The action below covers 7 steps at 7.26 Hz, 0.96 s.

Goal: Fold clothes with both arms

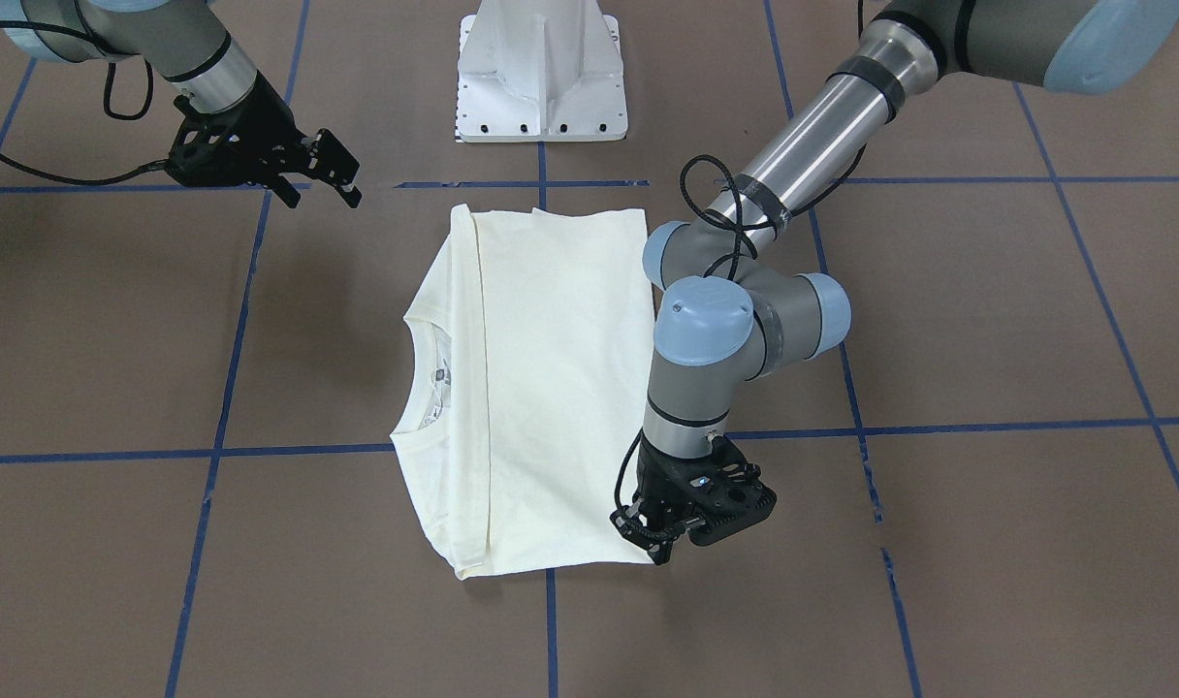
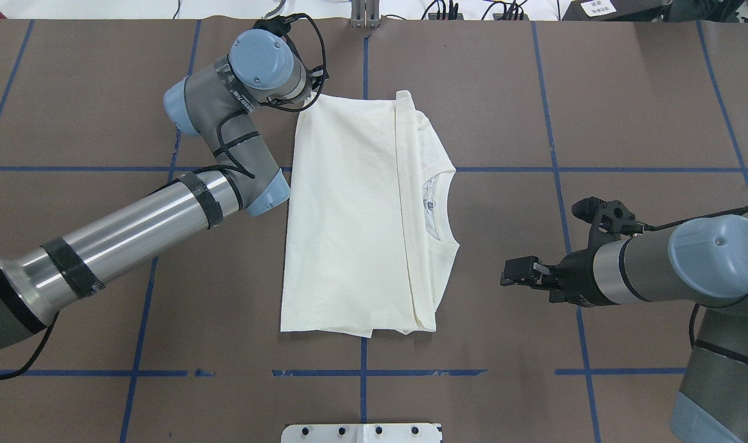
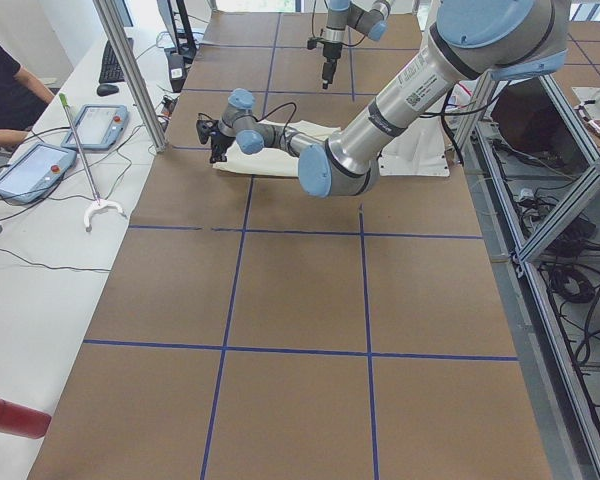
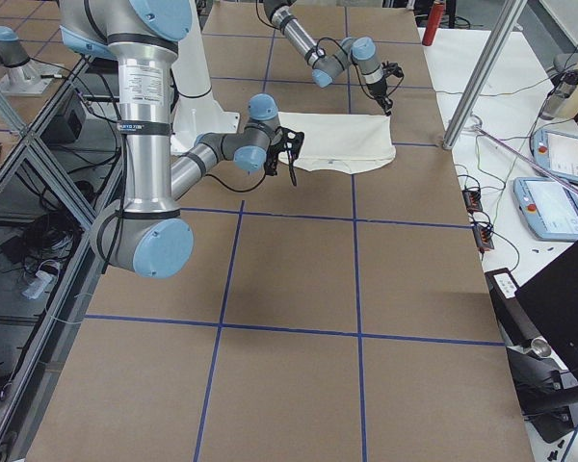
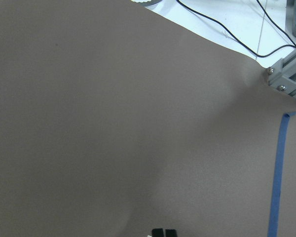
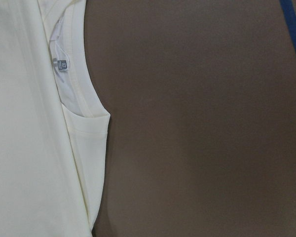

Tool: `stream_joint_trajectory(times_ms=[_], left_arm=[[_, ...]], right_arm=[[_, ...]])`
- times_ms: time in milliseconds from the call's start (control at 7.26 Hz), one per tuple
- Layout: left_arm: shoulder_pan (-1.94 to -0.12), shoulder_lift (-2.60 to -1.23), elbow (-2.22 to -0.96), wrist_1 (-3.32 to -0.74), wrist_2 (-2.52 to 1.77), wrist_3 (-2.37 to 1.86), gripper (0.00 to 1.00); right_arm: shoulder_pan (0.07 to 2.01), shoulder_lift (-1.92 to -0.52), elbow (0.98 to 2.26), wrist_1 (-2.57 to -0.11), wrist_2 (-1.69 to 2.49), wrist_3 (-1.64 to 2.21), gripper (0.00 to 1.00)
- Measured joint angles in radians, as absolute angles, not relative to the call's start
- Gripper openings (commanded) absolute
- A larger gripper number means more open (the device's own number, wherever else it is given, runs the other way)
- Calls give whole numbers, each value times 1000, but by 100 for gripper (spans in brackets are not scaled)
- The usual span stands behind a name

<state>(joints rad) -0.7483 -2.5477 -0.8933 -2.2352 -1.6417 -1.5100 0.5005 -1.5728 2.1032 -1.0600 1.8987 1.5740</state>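
The cream-white shirt [image 1: 551,388] lies folded in the middle of the table, plain back up, collar and neck label [image 1: 441,371] toward my right arm's side. It also shows in the overhead view [image 2: 349,215] and the right wrist view [image 6: 24,148]. My left gripper [image 1: 659,555] points down at the shirt's far corner on my left side. In the left wrist view its fingertips [image 5: 164,232] are together over bare brown table, with the shirt's corner between them. My right gripper [image 2: 514,272] is open and empty, held above the table beside the collar side, apart from the shirt.
The white pedestal base [image 1: 541,87] stands at the robot's side of the table. Blue tape lines [image 2: 365,372] cross the brown surface. Tablets [image 3: 30,165] and cables lie on the white bench beyond the far edge, next to a metal post [image 4: 482,77].
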Motion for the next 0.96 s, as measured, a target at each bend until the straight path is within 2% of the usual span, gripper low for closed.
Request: stream_joint_trajectory(times_ms=[138, 551, 826, 964], left_arm=[[-750, -2546, -894, -2235, -1642, -1508, 100], [-751, -2533, -921, -2234, -1654, -1489, 100], [-752, -2461, -1053, -2183, -1734, -1419, 100], [-751, -2395, -1176, -2120, -1764, -1385, 100]], right_arm=[[499, -1572, 2103, -1060, 1897, 1574, 100], [497, -1542, 2086, -1070, 1891, 1570, 100], [493, -1485, 2067, -1136, 1888, 1565, 100], [487, -1410, 2057, -1250, 1885, 1549, 100]])
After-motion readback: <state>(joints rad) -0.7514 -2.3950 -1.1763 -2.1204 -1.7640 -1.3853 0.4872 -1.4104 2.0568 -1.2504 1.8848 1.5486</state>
